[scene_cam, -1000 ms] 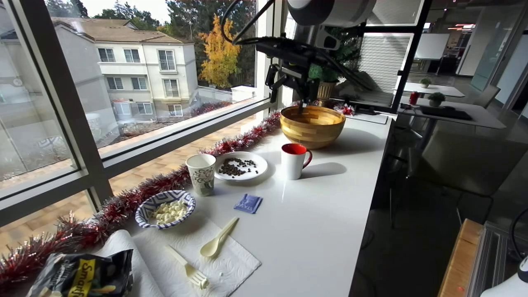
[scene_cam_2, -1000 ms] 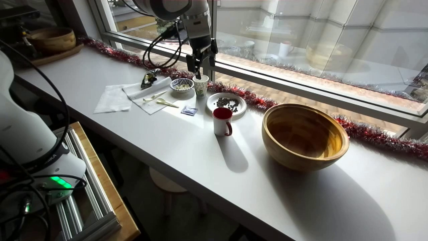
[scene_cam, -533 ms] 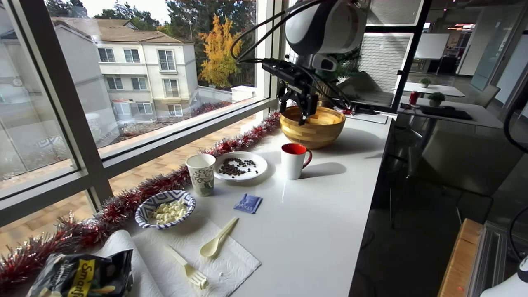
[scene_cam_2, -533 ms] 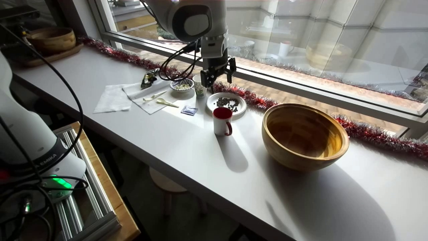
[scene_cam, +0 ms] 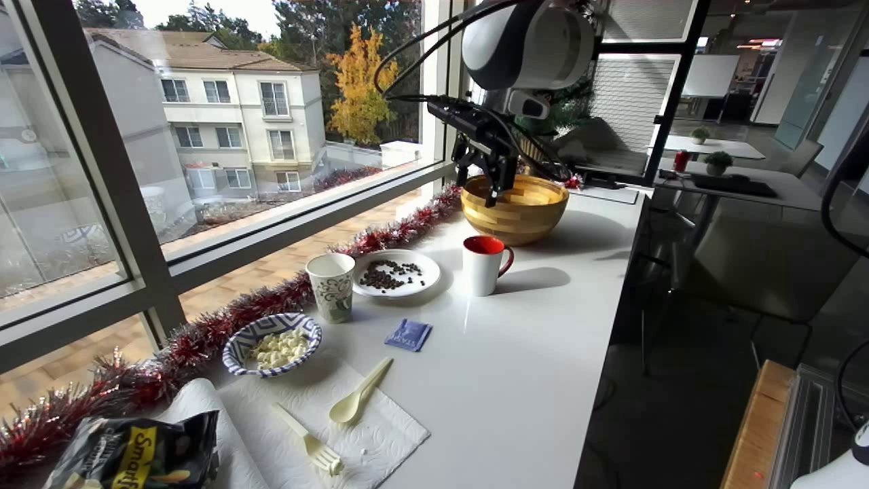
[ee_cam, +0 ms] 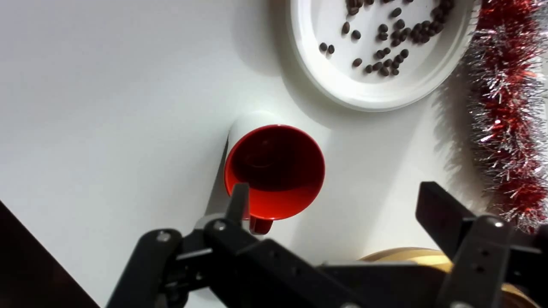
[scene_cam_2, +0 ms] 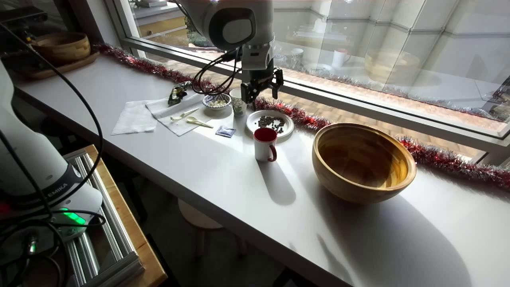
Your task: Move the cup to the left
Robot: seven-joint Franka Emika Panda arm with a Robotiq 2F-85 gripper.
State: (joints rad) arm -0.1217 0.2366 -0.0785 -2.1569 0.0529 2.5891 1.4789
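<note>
Nearest: the hand (ee_cam: 336, 203) is hovering over the tabletop (scene_cam: 523, 380), fingers (ee_cam: 239, 203) standing wide apart and gripping nothing. Lower down, apart from it, the mug (ee_cam: 274, 171) is standing upright, white outside, red within.

Wrist view: the gap is sitting off-centre. One finger is overlapping the mug's rim; the other is hanging well off to the side. Main worry: if dropping straight down like this, that first finger could be landing on the rim or poking inside, and the mug tipping. The red handle (ee_cam: 260, 226) is jutting close by that same finger; a snag there could be twisting the mug round.

Next out: the plate (ee_cam: 364, 96) is lying just beside the mug, not touching, carrying loose dark beans (ee_cam: 395, 42). Drifting that way could be scattering them. The wooden bowl (scene_cam: 516, 223) is standing near too; "left" is not saying whose left, and a wrong guess could be bumping mug into bowl.

Farther: a paper cup (scene_cam: 333, 291) is standing just past the plate, looking light, likely toppling at a brush. A blue sachet (scene_cam: 409, 335) is lying flat, probably causing a tilt if the mug is being set on it.

Backmost: tinsel (scene_cam_2: 306, 119) is running along the window (scene_cam_2: 358, 59), possibly catching a stray finger.
</note>
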